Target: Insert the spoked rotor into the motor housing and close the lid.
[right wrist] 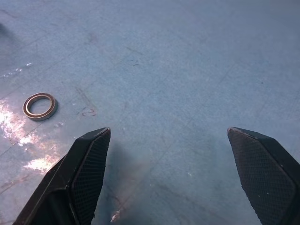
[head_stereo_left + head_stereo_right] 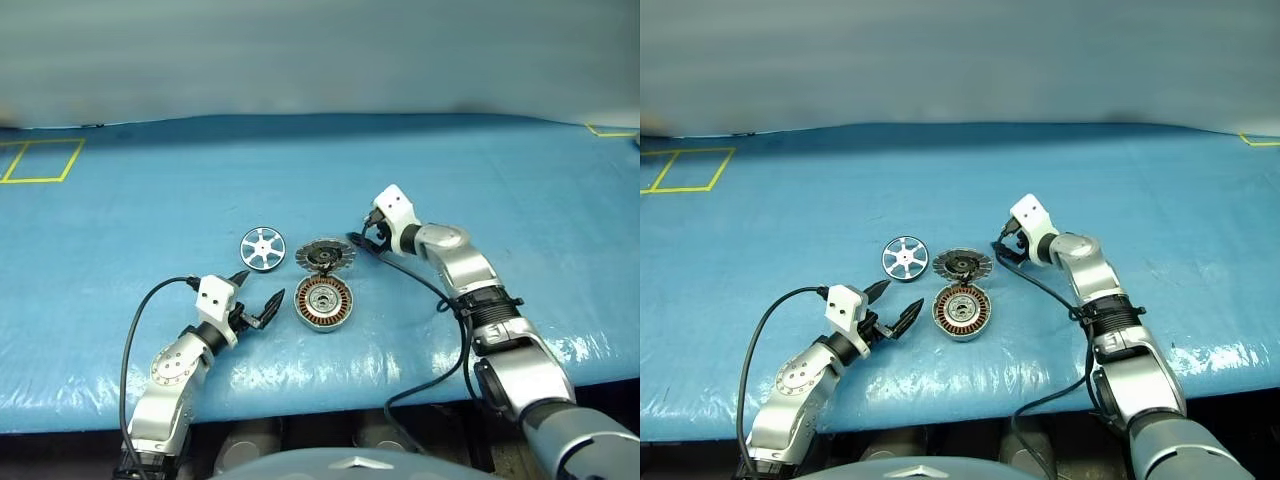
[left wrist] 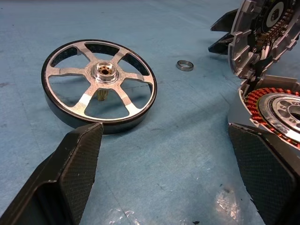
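On the blue table the rotor lies flat, apart from the lid, which stands tilted open at the housing's back edge. A small ring lies behind the lid. The left gripper hovers wide open beside the housing, holding nothing. The right gripper hangs just right of the lid, jaws spread wide, empty

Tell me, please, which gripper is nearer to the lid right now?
Right. The right gripper hovers open just beside the lid, on its right edge. The left gripper sits open farther off, beside the motor housing.
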`<action>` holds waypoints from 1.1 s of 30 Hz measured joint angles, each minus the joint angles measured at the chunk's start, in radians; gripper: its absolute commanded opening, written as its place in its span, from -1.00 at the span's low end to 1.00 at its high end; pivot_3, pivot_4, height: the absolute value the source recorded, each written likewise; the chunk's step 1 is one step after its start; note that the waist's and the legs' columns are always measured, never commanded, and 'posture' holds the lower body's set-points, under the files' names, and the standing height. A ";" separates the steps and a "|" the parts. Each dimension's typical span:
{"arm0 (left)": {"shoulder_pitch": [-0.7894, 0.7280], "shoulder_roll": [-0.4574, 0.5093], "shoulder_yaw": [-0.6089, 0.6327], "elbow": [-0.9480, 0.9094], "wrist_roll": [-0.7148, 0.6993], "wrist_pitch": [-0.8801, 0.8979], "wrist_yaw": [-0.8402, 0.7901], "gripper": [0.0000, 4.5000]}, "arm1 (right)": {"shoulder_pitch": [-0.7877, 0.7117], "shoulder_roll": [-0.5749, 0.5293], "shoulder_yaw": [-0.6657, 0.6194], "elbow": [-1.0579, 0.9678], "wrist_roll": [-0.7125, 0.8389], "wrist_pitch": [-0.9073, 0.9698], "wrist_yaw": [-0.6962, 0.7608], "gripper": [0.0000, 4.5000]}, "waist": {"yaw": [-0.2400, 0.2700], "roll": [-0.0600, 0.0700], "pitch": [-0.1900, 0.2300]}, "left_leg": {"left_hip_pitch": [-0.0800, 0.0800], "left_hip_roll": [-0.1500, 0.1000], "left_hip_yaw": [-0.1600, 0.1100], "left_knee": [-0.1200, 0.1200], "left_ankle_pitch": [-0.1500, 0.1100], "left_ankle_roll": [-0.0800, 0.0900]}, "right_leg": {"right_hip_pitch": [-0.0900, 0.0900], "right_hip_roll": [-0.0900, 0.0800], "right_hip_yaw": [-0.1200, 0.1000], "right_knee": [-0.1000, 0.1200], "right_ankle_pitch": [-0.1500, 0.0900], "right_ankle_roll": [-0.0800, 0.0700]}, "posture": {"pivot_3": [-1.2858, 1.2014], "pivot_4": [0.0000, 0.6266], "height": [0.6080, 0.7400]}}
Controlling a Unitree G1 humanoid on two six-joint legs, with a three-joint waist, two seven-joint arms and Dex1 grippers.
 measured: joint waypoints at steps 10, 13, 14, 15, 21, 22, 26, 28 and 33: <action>0.000 -0.002 -0.002 0.000 0.000 -0.003 -0.001 1.00 | -0.145 0.024 0.047 0.265 -0.054 -0.196 0.153 0.87 | -0.012 0.001 0.001 | 0.000 0.000 0.001 0.000 0.000 0.000 | 0.000 0.001 0.001 0.000 0.001 0.000 | 0.03 -0.52 1.00; 0.004 -0.010 -0.002 0.000 0.000 -0.003 0.001 1.00 | -0.186 0.044 0.048 0.349 -0.073 -0.254 0.178 0.87 | -0.012 0.001 0.001 | 0.000 0.000 0.001 0.000 0.000 0.000 | -0.001 0.000 0.001 0.000 0.001 0.000 | 0.03 -0.52 1.00; 0.006 -0.013 -0.003 0.000 0.000 -0.003 0.002 1.00 | -0.194 0.051 0.051 0.370 -0.076 -0.270 0.188 0.87 | -0.013 0.001 0.001 | 0.000 0.000 0.001 0.000 0.000 0.000 | -0.001 0.000 0.002 0.000 0.001 0.000 | 0.03 -0.52 1.00; 0.008 -0.015 -0.003 0.000 0.000 -0.003 0.003 1.00 | -0.199 0.056 0.056 0.388 -0.082 -0.288 0.201 0.87 | -0.013 0.001 0.001 | 0.000 0.000 0.001 0.000 0.000 0.000 | -0.001 0.000 0.002 0.000 0.001 0.000 | 0.03 -0.52 1.00; 0.031 -0.019 -0.003 -0.008 0.002 -0.003 0.017 1.00 | -0.215 0.092 0.064 0.465 -0.104 -0.371 0.266 0.87 | -0.015 0.001 0.001 | 0.000 0.000 0.001 0.000 0.000 0.000 | -0.001 0.001 0.002 0.001 0.001 -0.001 | 0.03 -0.52 1.00; 0.035 -0.019 -0.003 -0.017 0.002 -0.003 0.019 1.00 | -0.218 0.099 0.064 0.470 -0.106 -0.378 0.270 0.87 | -0.016 0.001 0.001 | 0.000 0.000 0.001 0.000 0.000 0.000 | -0.001 0.001 0.002 0.001 0.001 -0.001 | 0.03 -0.52 1.00; 0.047 -0.019 -0.003 -0.033 0.002 -0.003 0.022 1.00 | -0.226 0.115 0.063 0.488 -0.112 -0.400 0.274 0.87 | -0.016 0.002 0.001 | 0.000 0.000 0.001 0.000 0.000 0.000 | -0.001 0.001 0.002 0.001 0.002 -0.001 | 0.03 -0.52 1.00; 0.049 -0.019 -0.004 -0.034 0.002 -0.003 0.023 1.00 | -0.227 0.123 0.063 0.498 -0.114 -0.405 0.274 0.87 | -0.016 0.002 0.001 | 0.000 0.000 0.001 0.000 0.000 0.000 | -0.001 0.001 0.002 0.001 0.002 -0.001 | 0.03 -0.52 1.00; 0.054 -0.019 -0.003 -0.034 0.003 -0.003 0.025 1.00 | -0.227 0.132 0.063 0.524 -0.121 -0.421 0.271 0.87 | -0.017 0.002 0.001 | 0.000 0.000 0.001 0.000 0.000 0.000 | -0.002 0.001 0.002 0.001 0.002 -0.001 | 0.03 -0.52 1.00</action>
